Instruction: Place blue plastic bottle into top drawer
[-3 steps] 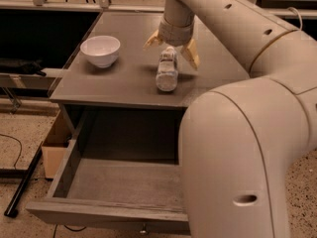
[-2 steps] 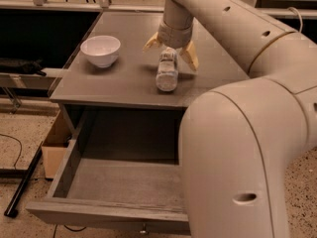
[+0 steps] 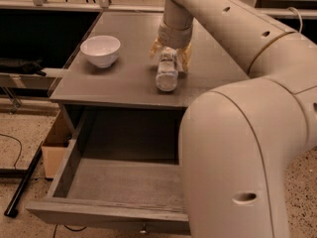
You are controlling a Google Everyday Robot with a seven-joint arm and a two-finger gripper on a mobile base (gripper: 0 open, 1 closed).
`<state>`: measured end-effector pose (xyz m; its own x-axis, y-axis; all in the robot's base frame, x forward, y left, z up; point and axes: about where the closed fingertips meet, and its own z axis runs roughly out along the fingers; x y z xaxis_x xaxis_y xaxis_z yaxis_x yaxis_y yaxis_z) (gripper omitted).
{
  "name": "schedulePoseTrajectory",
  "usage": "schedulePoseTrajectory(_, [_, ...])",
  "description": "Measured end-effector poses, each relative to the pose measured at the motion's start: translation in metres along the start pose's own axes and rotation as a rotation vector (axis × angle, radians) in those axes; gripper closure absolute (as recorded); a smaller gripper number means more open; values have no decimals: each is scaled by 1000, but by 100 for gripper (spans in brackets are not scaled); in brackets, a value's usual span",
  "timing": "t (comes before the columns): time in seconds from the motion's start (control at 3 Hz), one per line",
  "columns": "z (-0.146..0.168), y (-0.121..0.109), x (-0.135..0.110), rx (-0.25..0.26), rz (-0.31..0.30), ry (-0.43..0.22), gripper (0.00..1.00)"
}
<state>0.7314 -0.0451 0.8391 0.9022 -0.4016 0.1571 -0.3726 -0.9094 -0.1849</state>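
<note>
The blue plastic bottle (image 3: pixel 167 74) lies on its side on the grey tabletop, near the front edge, right of centre. My gripper (image 3: pixel 170 55) comes down from above onto the bottle's far end. Its yellowish fingers (image 3: pixel 184 58) are on both sides of the bottle, still closing on it. The bottle still rests on the tabletop. The top drawer (image 3: pixel 119 182) is pulled out wide below the tabletop, and its inside is bare. A small knob (image 3: pixel 143 229) shows on its front panel.
A white round bowl (image 3: pixel 100 50) stands on the left of the tabletop (image 3: pixel 124 78). My arm's large pale link (image 3: pixel 237 162) fills the right foreground and covers the drawer's right part. A cardboard box (image 3: pixel 52 148) and a black bar (image 3: pixel 22 185) are on the floor at left.
The fingers have drawn in closer to the bottle's sides. The bottle and arm have hardly moved.
</note>
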Motion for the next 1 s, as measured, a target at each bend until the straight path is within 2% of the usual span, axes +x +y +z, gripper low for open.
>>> schedulePoseTrajectory(0.33, [0, 0, 0, 0, 0, 0, 58])
schedulePoseTrajectory(0.67, [0, 0, 0, 0, 0, 0, 81])
schedulePoseTrajectory(1.0, [0, 0, 0, 0, 0, 0, 100])
